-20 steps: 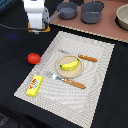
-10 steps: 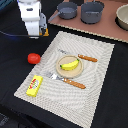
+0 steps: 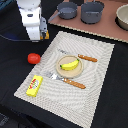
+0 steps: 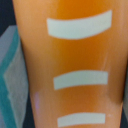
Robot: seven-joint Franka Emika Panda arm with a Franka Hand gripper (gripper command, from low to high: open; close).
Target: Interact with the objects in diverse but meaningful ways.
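At the far corner of the woven mat (image 3: 95, 75), on the exterior view's left, the gripper (image 3: 35, 36) stands low over the orange bread-like block (image 3: 45, 35), only an edge of which peeks out beside it. Wrist view is filled by that block (image 4: 70, 65), orange with three pale bars; fingers are clenched on it. Banana (image 3: 69, 64) lies on the round plate (image 3: 61, 74) between fork (image 3: 65, 80) and knife (image 3: 80, 56); tomato (image 3: 33, 58) sits on the dark desk (image 3: 15, 75) just off the mat; yellow box (image 3: 34, 85) at the mat's near edge. Risks, as judged: an off-centre hold could let the block twist or slip on lifting (smooth-looking faces); a low sweep could snag the mat. Box label shows coloured patches, no legible writing.
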